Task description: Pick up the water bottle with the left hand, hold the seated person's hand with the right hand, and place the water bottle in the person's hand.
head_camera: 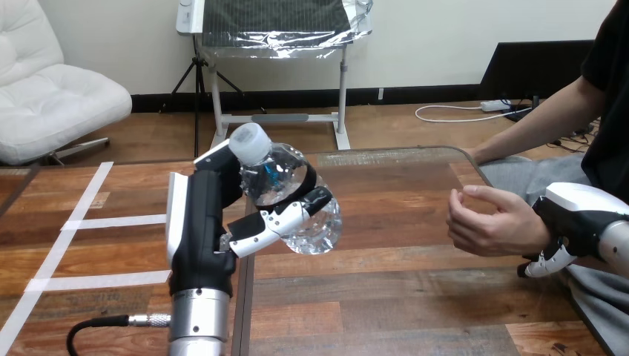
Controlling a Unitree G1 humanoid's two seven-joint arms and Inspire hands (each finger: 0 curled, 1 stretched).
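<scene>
Left of centre, above the table (400, 222): left hand (196, 222), fingers (285, 219) wrapped round the bottle (285, 185), which is lifted clear of the wood.
- Bottle: clear plastic, tilted; cap (249, 142) up and far-left, base down and to the right. Long axis slants toward the person's side.
- Person's hand (489, 221): right side of the table, well apart from the bottle, loosely curled, its opening facing left and up.
- Right hand (578, 211): far right, at the person's wrist, fingers (550, 261) curled under it in a hold.
- Governing relation: the person's hand lies to the right of the bottle's base, with bare table between. The left hand alone carries the load.
- Judgement: pickup and hold done; the next move calls for a rightward carry, base leading into the curled palm.
</scene>
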